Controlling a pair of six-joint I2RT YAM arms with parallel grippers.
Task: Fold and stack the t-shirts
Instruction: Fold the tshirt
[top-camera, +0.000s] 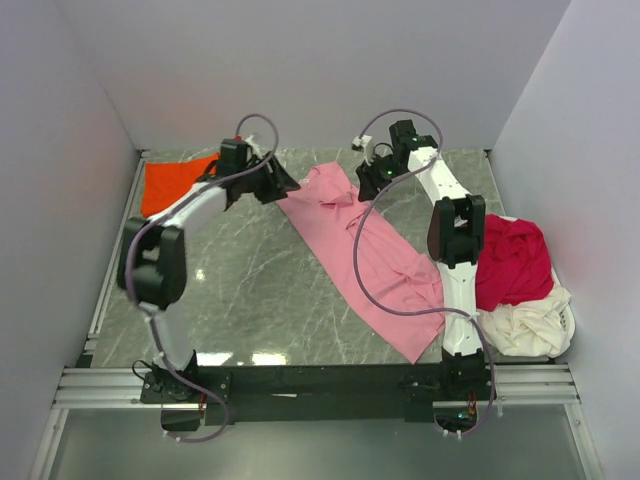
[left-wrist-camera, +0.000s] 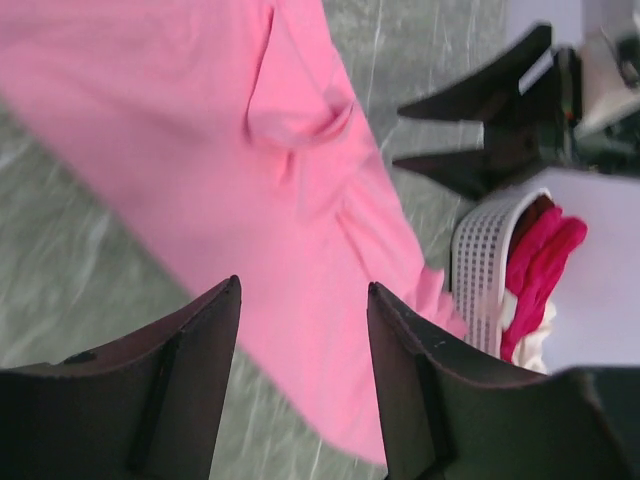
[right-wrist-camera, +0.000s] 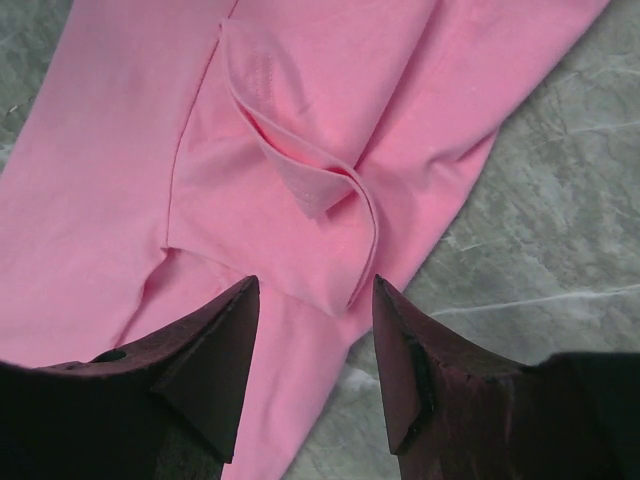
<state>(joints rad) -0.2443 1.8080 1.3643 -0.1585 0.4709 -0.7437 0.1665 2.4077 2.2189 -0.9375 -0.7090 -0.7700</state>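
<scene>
At the near edge, both arm bases sit on a black and silver mounting rail (top-camera: 300, 385). Beyond it, the grey-green marble-patterned table (top-camera: 260, 290) shows bare in its near-left half, between the left arm and the cloth.

A long light pink cotton t-shirt (top-camera: 375, 265) lies flat in a diagonal band. Its near corner lies close beside the right arm's base, and its far end reaches the middle of the far side. Its long edges are fairly straight, with creases near the middle.

Against the right wall sits a white perforated plastic basket (left-wrist-camera: 480, 270). It holds a bunched cream t-shirt (top-camera: 522, 325) with a crumpled crimson t-shirt (top-camera: 512, 262) behind it, and the right arm stands between basket and pink shirt.

Farther on, the left gripper (top-camera: 285, 185) sits at the pink shirt's far-left edge. Its wrist view shows the fingers spread with nothing between them and pink cloth below.

The right gripper (top-camera: 368, 178) is over the shirt's far end. Its fingers are also spread and hold nothing, just short of a turned-over sleeve fold (right-wrist-camera: 320, 190).

In the far-left corner a bright orange-red t-shirt folded square (top-camera: 170, 185) lies flat. It is close to the table's left edge and well apart from the pink one.
</scene>
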